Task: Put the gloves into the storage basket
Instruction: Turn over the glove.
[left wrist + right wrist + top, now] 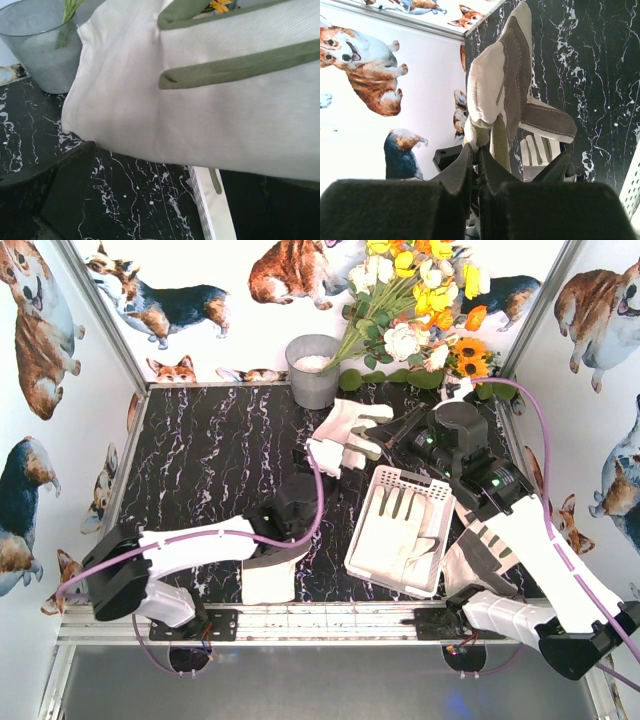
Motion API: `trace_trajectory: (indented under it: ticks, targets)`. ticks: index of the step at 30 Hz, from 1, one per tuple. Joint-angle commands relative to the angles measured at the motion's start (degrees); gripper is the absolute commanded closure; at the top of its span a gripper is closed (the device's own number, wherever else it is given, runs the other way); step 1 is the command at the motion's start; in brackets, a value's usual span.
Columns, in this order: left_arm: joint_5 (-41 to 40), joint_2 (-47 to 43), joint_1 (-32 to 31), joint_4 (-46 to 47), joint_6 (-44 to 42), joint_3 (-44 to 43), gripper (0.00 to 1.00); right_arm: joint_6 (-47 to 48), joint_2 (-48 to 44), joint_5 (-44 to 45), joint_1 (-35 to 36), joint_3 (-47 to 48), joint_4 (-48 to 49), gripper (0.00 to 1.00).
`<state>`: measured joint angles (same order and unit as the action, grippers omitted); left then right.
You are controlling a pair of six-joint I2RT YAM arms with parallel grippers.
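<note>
Right tool: my right tool [478,152] has its fingers pressed together on one end of a glove [502,85]. Which end it is, I cannot tell.
Held glove: it hangs clear of the worktop [210,460], near the middle of the far half. Its grey palm patches face my right wrist camera, and the plain cream side with olive finger edging faces my left one.
Left tool: my left tool [308,472] stands with its jaws wide apart and nothing between them. It sits at about 7 o'clock from the held glove, just under its lower edge. I cannot tell whether fabric and finger touch there.
Storage basket: the white storage basket [425,483] sits on the worktop at about 4 o'clock from the held glove, turned at a slant.
Gloves in the basket: cream gloves [395,535] lie flat inside it, fingers towards the far rim.
Stray glove: one more cream glove [268,582] lies on the worktop at the near edge, at 6 o'clock from my left tool and partly under that arm.
Bucket: a grey bucket [313,375] stands at 11 o'clock from the held glove, against the back wall.
Flowers: a bunch of yellow, white and orange flowers [420,300] sits at 1 o'clock.
</note>
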<state>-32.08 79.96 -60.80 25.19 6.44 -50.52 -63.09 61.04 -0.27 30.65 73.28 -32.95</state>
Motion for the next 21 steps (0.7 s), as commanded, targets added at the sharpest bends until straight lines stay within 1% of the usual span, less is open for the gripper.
trace_trajectory:
  ticks: [1, 2, 4, 7, 10, 12, 15, 19, 21]
  targets:
    - [-5.12, 3.49, -0.2, 8.52, -4.9, -1.58, 0.04, -0.04, -2.32, 3.73, 0.37, 1.72, 0.23, 1.0]
    - [-5.15, 4.05, -0.27, 10.51, -5.5, -1.55, 0.11, 0.51, -2.66, 4.28, 0.37, 2.12, -0.8, 1.0]
    - [-4.17, 4.64, -0.32, 11.56, -5.89, -2.03, 0.26, 1.47, -3.29, 5.09, 0.33, 2.0, -2.07, 1.0]
    - [-2.38, 4.41, -0.38, 10.42, -6.08, -2.6, 0.48, 2.61, -4.24, 5.33, 0.37, 0.5, -2.4, 1.0]
    - [-1.52, 2.77, -0.68, 8.74, -5.3, -1.69, 0.74, 4.34, -4.83, 5.09, 0.37, -1.08, -1.92, 1.0]
    - [0.38, 1.07, -0.73, 7.11, -3.93, -0.54, 0.87, 5.04, -5.16, 5.08, 0.37, -2.39, -1.46, 1.0]
    - [4.09, -1.52, -0.66, 2.67, -2.25, 0.46, 0.99, 6.04, -6.11, 5.53, 0.3, -5.17, 0.63, 1.0]
    - [5.57, -4.71, -0.57, -3.67, -1.03, 1.35, 1.0, 9.26, -8.34, 8.13, 0.2, -7.61, 2.48, 1.0]
    - [7.18, -6.39, -0.2, -5.49, 0.56, 1.85, 1.0, 11.42, -9.17, 8.49, 0.2, -7.79, 2.77, 0.88]
